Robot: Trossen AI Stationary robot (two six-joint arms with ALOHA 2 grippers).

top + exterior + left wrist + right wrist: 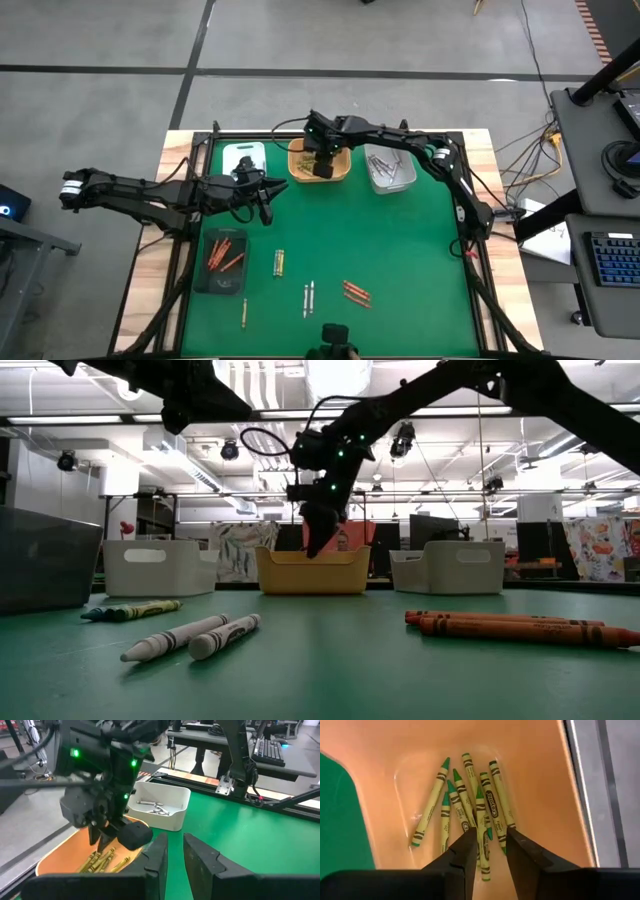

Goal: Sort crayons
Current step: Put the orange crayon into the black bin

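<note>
The green mat (pixel 400 250) carries loose crayons (pixel 356 292). Right gripper (pixel 487 851) hangs over the orange tray (pixel 530 770), jaws parted, empty. Left gripper (pixel 172 855) waits nearby, narrowly parted, empty.

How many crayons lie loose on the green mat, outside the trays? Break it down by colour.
Yellow-green crayons: 2
White crayons: 2
Orange crayons: 3
Lone crayon, colour unclear: 1
Total: 8
</note>
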